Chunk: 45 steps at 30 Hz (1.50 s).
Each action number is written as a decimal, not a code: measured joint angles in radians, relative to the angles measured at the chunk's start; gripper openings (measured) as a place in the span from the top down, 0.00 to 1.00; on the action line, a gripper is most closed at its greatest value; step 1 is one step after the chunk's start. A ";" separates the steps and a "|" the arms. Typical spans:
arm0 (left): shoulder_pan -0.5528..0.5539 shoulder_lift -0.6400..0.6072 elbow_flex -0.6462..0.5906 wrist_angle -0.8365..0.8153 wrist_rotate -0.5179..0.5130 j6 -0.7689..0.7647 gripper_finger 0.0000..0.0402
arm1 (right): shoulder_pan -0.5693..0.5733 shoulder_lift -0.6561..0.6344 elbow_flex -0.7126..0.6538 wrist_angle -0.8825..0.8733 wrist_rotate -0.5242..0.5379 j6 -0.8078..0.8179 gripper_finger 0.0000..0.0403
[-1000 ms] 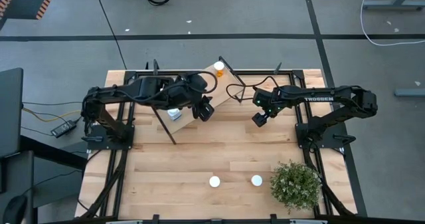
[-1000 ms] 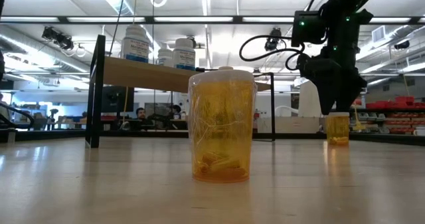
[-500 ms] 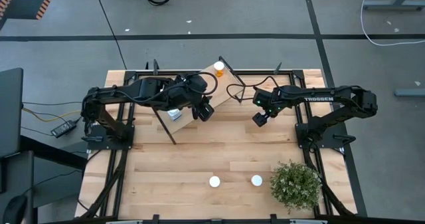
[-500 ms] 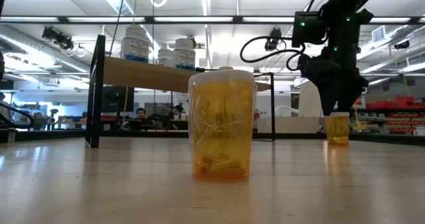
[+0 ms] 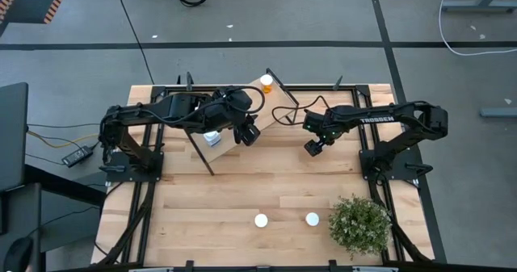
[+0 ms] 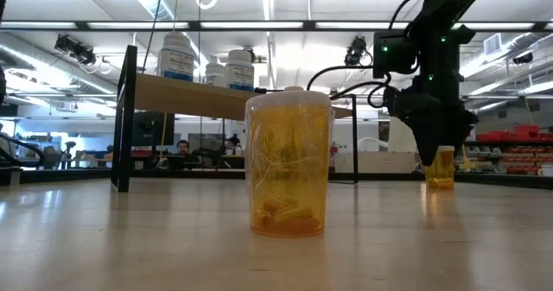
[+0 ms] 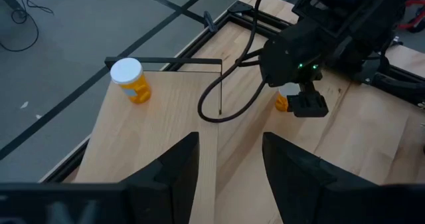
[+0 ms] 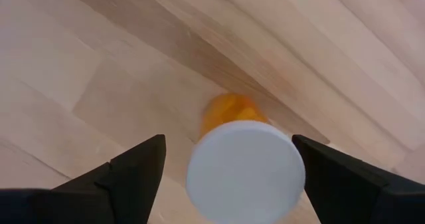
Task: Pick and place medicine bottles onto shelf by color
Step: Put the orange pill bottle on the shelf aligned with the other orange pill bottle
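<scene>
Fingers of the right gripper [image 8: 226, 177] stand spread wide either side of an upright orange medicine bottle [image 8: 242, 161] on the tabletop [image 5: 242, 195], just beside the shelf [image 7: 159, 117], gripping nothing yet. Small, light and rigid, with a smooth body likely to slip, the bottle looks best taken around its body below the white cap. The left gripper [image 7: 229, 167] hovers over the shelf, open and empty, where another orange bottle [image 7: 130, 80] stands at the far corner. A potted plant [image 5: 359, 226] and two capped bottles [image 5: 261, 220] sit well apart; only the shelf's black frame crowds the lift
</scene>
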 joint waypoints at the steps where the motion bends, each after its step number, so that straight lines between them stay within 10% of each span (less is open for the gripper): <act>1: 0.000 0.000 0.000 0.000 0.000 0.000 0.57 | 0.000 -0.001 0.000 -0.001 0.000 0.000 0.18; 27: 0.000 0.000 0.000 0.000 -0.003 -0.048 0.57 | 0.000 -0.002 0.015 -0.018 -0.110 -0.018 0.35; 45: 0.000 0.000 0.000 0.000 -0.003 -0.041 0.57 | 0.041 -0.003 0.387 -0.289 0.001 -0.148 0.42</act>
